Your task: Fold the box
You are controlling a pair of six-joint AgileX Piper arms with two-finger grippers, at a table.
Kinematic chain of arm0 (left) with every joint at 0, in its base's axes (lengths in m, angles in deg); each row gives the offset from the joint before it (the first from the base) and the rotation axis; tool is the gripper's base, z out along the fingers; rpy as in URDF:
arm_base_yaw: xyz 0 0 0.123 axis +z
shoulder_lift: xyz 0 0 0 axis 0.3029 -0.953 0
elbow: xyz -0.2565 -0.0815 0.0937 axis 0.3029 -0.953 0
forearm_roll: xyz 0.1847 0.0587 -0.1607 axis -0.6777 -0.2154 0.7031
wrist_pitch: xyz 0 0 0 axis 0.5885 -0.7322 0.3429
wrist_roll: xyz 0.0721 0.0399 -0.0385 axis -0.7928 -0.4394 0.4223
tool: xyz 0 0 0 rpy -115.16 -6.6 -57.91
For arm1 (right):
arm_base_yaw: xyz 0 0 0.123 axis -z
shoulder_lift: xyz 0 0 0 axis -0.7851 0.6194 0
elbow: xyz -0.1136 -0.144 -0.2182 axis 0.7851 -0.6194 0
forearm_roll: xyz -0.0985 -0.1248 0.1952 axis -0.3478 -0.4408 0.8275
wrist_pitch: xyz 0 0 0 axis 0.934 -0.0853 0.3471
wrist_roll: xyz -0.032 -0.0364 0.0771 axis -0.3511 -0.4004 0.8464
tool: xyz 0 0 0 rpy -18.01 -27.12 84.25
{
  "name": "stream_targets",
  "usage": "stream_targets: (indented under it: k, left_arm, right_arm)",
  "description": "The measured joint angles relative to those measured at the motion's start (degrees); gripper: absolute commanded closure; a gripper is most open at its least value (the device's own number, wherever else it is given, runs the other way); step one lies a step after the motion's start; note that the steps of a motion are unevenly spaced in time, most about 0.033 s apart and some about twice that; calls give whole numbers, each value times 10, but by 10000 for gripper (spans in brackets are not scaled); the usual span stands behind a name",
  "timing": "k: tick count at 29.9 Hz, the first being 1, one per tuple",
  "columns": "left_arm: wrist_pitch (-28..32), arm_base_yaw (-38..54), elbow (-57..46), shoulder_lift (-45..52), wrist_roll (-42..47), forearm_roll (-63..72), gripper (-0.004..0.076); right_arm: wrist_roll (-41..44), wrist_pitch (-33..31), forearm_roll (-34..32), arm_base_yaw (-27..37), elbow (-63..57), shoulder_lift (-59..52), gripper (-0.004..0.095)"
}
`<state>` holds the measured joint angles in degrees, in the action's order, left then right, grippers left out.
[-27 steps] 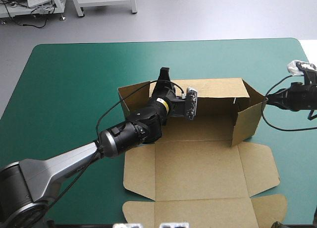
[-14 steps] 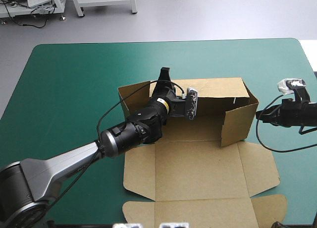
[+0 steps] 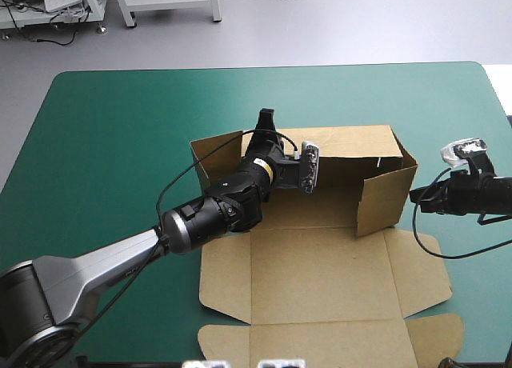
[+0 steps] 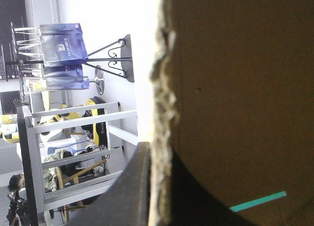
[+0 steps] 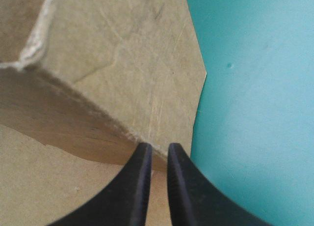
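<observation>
The brown box (image 3: pixel 320 272) lies open on the teal-green cover, its back wall (image 3: pixel 352 140) and right wall (image 3: pixel 388 196) raised and the lid panel flat toward the near edge. My left gripper (image 3: pixel 266 118) reaches over the base to the top of the back wall's left part. In the left wrist view the box (image 4: pixel 235 88) fills the right half of the frame, its edge between the fingers of my left gripper (image 4: pixel 157 159), which is shut on it. My right gripper (image 3: pixel 412 196) is slightly open, its tips against the right wall's outer lower edge. The right wrist view shows the gripper (image 5: pixel 158 148) at that wall (image 5: pixel 122 64).
Bare teal-green cover (image 3: pixel 120 144) spreads left of and behind the box, with a narrower strip (image 5: pixel 255 88) to its right. The box's loose side flaps (image 3: pixel 420 268) lie flat at the near right. The table's near edge runs close under the lid.
The right gripper moved in from the right and toward the near edge. The right wall swung inward to stand more square to the back wall. The left arm stayed put.
</observation>
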<state>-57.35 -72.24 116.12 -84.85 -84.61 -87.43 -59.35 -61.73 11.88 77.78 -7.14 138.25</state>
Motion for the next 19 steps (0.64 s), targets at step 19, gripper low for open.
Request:
stream_targets:
  k: [19]
  left_arm:
    - [0, 0, 0, 0, 0, 0, 729]
  right_arm:
    - [-26, 53, 17, -104, -5, 0, 463]
